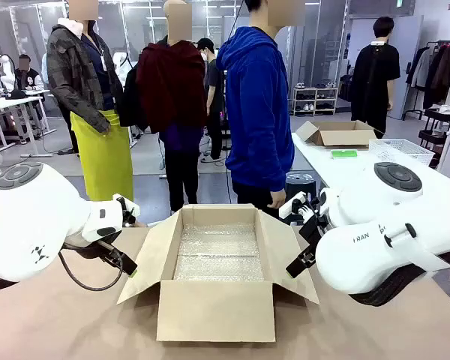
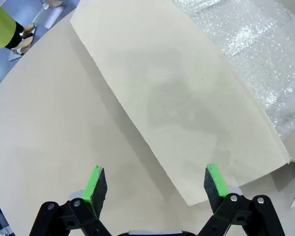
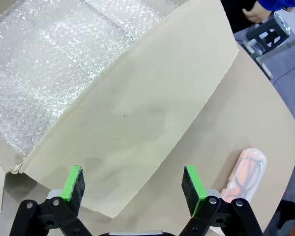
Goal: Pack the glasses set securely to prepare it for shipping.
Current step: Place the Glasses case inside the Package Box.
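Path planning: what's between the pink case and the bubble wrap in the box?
In the right wrist view: the box's open flap, then bare table beside the pink case.

Your front camera faces 12 o'clock over the box; both wrist cameras look down close, sharing its bubble wrap.

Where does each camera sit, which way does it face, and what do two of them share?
Front: between the arms, facing across the table at a person; left arm and right arm flank the box.
Left wrist: above the box's left flap, looking down; open left pincer at the bottom.
Right wrist: above the right flap, looking down; open right pincer, pink case on the table.
Both wrist views share the bubble wrap in the box.
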`<state>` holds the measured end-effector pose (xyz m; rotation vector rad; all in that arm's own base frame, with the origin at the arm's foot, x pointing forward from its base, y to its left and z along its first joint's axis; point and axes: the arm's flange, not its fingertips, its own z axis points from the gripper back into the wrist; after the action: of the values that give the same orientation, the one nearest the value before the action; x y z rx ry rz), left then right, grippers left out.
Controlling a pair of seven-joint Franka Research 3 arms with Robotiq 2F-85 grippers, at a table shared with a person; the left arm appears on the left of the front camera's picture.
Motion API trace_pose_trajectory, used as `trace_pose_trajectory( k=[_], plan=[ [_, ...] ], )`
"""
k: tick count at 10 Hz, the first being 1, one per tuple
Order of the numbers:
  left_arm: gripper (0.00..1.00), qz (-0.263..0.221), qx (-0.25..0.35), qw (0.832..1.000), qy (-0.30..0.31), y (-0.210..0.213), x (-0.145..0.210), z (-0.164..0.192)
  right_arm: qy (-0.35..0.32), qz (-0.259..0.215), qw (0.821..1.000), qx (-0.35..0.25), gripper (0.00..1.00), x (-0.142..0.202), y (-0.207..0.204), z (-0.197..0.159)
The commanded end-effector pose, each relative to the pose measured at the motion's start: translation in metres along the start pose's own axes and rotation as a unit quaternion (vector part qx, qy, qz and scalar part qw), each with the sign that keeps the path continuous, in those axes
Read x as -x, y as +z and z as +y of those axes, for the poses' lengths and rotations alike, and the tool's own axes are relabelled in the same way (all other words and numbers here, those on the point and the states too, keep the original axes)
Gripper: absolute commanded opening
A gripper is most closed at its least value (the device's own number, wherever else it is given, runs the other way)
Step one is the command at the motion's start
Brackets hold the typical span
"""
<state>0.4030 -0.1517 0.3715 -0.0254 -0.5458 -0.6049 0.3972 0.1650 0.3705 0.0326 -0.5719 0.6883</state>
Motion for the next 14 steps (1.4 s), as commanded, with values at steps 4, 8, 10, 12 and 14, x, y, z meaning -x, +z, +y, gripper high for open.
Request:
trace_pose_trajectory(
  k=[4,8,10,12,14],
  plan=[
    [1.0,0.0,0.0,1.0,0.0,0.0,0.0,0.0,0.0,0.0,1.0,0.0,1.0,0.0,0.0,0.0],
    [1.0,0.0,0.0,1.0,0.0,0.0,0.0,0.0,0.0,0.0,1.0,0.0,1.0,0.0,0.0,0.0],
    [1.0,-0.026,0.054,0.998,-0.03,0.052,-0.019,0.011,-0.029,0.0,0.999,0.015,1.0,-0.011,0.039,-0.026],
    [1.0,-0.024,0.14,0.987,-0.07,0.103,-0.009,0.036,-0.06,0.042,0.997,0.016,1.0,-0.012,0.062,-0.071],
    [1.0,-0.039,0.199,0.972,-0.117,0.135,0.018,0.052,-0.117,0.077,0.99,0.007,1.0,-0.006,0.065,-0.111]
  ],
)
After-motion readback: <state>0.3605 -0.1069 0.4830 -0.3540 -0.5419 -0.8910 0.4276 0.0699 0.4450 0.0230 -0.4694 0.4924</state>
